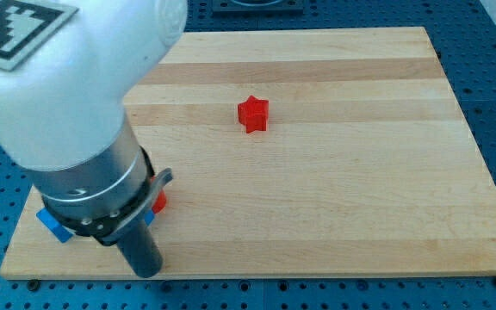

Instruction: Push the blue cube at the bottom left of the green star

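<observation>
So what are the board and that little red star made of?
The board looks like pale wood: lengthwise strips with faint grain and a soft satin sheen, probably glued planks. The red star looks like painted wood or plastic; its even, matte colour shows no grain, so I can't say which. My tip is near the view's bottom left, well away from the star.

Table (334, 198) pale wood, banded lighter and darker. Red star (252, 114). Blue block (54, 226) and red block (158, 202), shapes hidden. Arm (58, 77) white, black-and-white square marker (15, 27). Rod (140, 250) dark grey.
</observation>
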{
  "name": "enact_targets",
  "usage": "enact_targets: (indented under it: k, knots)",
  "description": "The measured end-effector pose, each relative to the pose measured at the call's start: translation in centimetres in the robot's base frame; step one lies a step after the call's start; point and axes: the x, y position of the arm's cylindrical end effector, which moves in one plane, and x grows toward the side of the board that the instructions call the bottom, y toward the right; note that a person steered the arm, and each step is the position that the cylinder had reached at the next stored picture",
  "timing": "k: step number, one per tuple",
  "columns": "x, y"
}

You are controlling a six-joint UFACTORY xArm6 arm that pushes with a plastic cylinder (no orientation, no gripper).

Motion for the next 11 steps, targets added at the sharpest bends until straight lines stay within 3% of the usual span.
enact_targets:
  k: [3,4,8,11]
  knots:
    - [-0.1,-14.3]
    - [-2.6,-14.9]
    - [-4.2,-6.7]
    - [-4.1,-5.0]
